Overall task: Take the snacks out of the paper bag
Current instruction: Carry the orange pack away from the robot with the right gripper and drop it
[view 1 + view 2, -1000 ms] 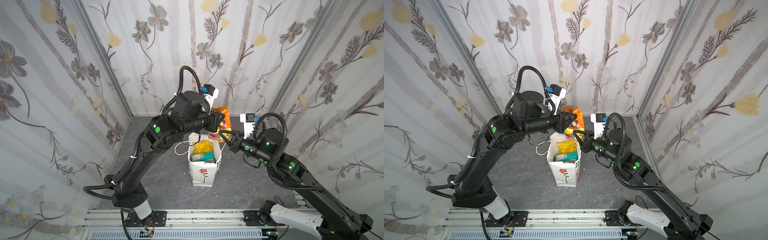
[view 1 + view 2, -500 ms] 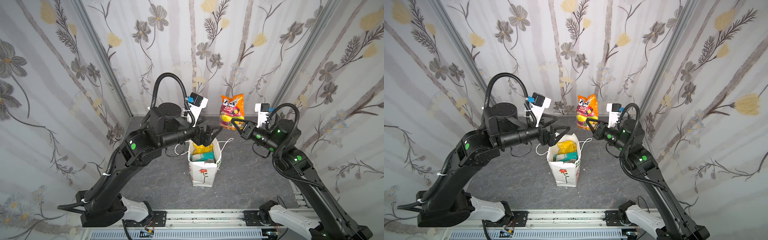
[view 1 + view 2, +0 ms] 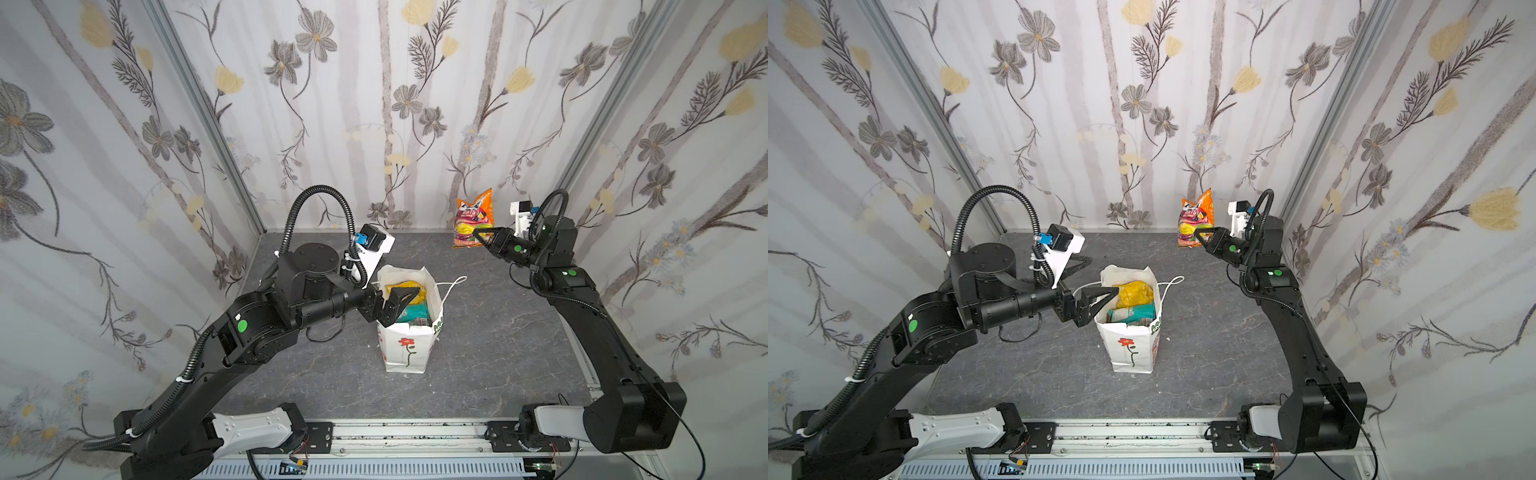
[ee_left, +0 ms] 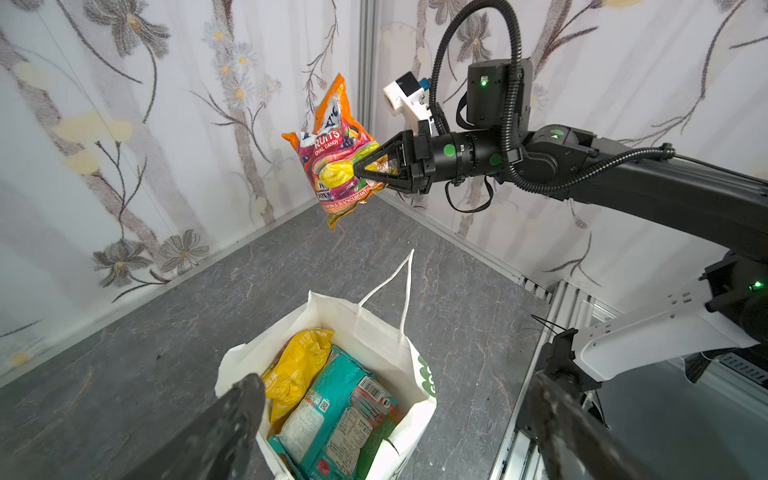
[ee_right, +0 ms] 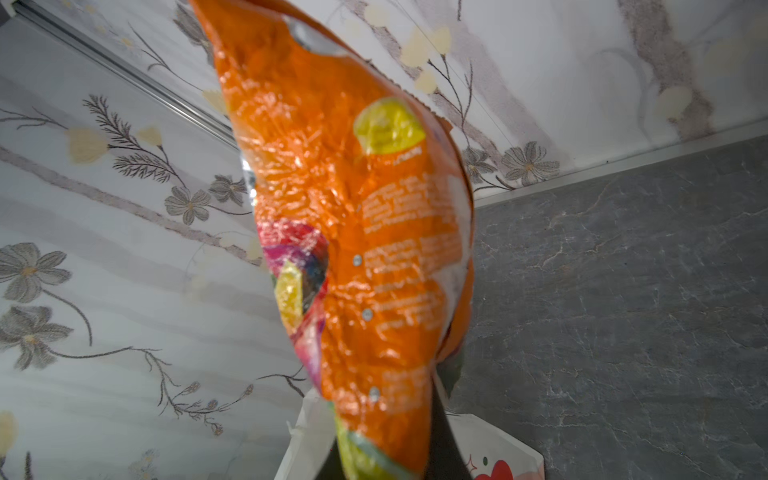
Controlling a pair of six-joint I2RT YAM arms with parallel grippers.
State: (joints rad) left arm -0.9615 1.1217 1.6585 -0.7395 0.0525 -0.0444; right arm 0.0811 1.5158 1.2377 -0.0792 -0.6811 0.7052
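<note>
Grey marbled table, floral walls

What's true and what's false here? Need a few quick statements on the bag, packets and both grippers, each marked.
1. The right gripper is shut on the orange-pink packet, held off the table. True.
2. The yellow packet and a teal packet sit inside the paper bag. True.
3. The left gripper grips the yellow packet. False: it is open at the bag's mouth, holding nothing.
4. The paper bag lies on its side. False: it stands upright.
</note>
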